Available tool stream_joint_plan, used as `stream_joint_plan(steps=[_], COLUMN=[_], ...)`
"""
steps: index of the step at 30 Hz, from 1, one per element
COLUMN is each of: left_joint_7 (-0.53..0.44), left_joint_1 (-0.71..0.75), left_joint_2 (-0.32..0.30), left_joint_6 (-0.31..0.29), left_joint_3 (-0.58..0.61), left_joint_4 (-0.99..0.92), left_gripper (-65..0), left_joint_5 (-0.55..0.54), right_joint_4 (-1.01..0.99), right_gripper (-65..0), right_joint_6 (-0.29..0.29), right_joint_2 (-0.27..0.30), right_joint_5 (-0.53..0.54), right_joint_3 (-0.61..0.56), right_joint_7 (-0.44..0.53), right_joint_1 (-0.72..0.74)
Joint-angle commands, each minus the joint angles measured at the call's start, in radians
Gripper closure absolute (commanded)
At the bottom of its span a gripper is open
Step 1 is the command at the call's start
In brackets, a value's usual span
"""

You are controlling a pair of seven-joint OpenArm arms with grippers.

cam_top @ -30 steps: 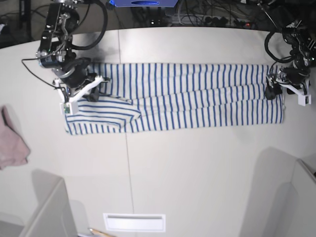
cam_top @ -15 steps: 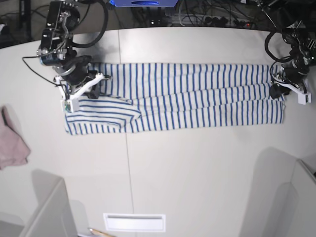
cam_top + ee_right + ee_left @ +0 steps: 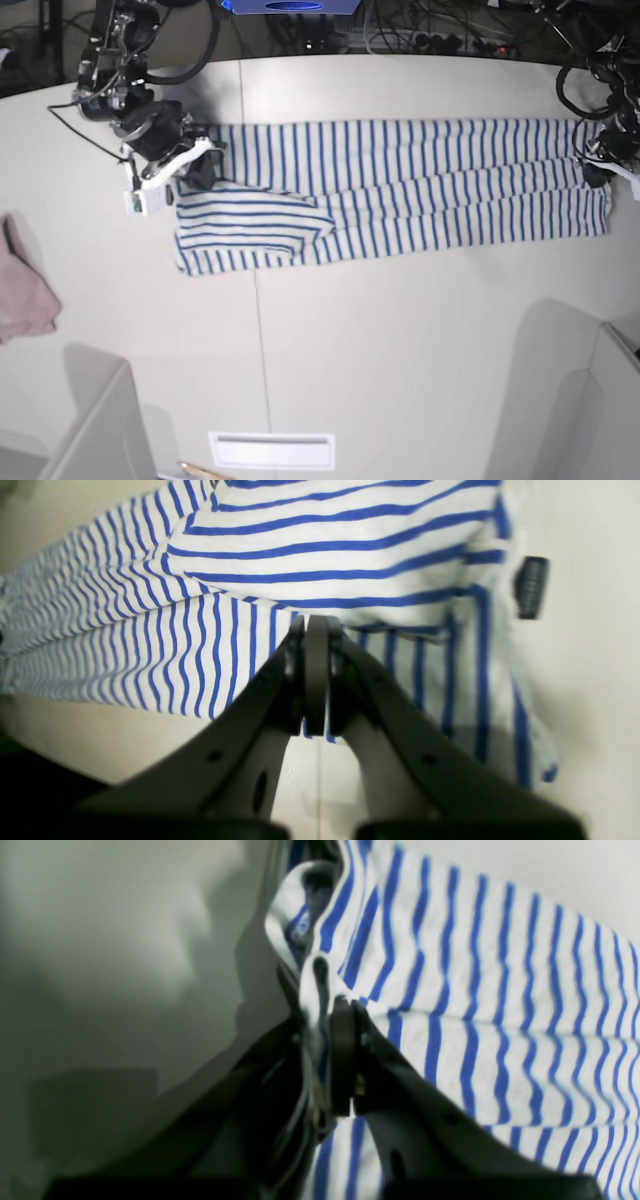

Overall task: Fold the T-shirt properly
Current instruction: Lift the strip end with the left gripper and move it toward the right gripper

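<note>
**Both grippers pinch the striped shirt at its two ends**

Left gripper (image 3: 330, 1010) comes first, in the left wrist view: its two dark jaws are pressed together on a bunched white fold at the edge of the T-shirt (image 3: 500, 1015). Striped cloth spreads away to the right of the jaws, and the pale bench (image 3: 125, 940) lies to the left, marked by soft shadows.

Right wrist view: the right gripper (image 3: 315, 630) has its two jaws drawn tight together, with striped cloth caught at the tips. One small black tag (image 3: 531, 586) sits at the shirt's edge, to the right of the jaws and apart from them. Bare bench shows beyond the cloth on the right.

Base view: one T-shirt (image 3: 420, 185) lies stretched in a long folded band across the bench (image 3: 400, 340). The right gripper (image 3: 190, 165) holds the band's end on this view's left; the left gripper (image 3: 597, 172) is at the opposite end, on this view's right. One folded flap lies over the lower part of the band near the right gripper. One pinkish cloth (image 3: 25, 290) rests at the bench's left edge, well apart from the shirt.
</note>
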Motion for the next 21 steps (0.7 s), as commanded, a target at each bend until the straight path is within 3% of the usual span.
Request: stream_joint_plan(steps=[1, 6, 10, 17, 21], left_joint_7=[-0.032, -0.032, -0.029, -0.031, -0.029], left_joint_1=[0.007, 0.112, 0.182, 0.263, 0.261], left_joint_2=[-0.022, 0.006, 0.030, 0.057, 0.095], left_joint_6=[-0.013, -0.013, -0.004, 0.168, 0.202], left_joint_3=[0.003, 0.019, 0.101, 0.334, 0.412], left_joint_4=[0.064, 0.282, 0.414, 0.591, 0.626], left_gripper=[0.0, 0.0, 0.0, 0.0, 0.0], left_joint_5=[-0.031, -0.029, -0.027, -0.031, -0.031], right_joint_4=[0.016, 0.001, 0.001, 0.001, -0.041], right_gripper=[0.0, 0.0, 0.0, 0.0, 0.0], right_joint_6=[0.005, 0.005, 0.005, 0.003, 0.003], right_joint_2=[0.009, 0.008, 0.008, 0.009, 0.009], right_joint_5=[0.036, 0.050, 0.050, 0.050, 0.048], right_joint_3=[0.002, 0.002, 0.002, 0.002, 0.002], right_joint_7=[0.020, 0.020, 0.020, 0.020, 0.020], right_joint_1=[0.012, 0.027, 0.028, 0.030, 0.032])
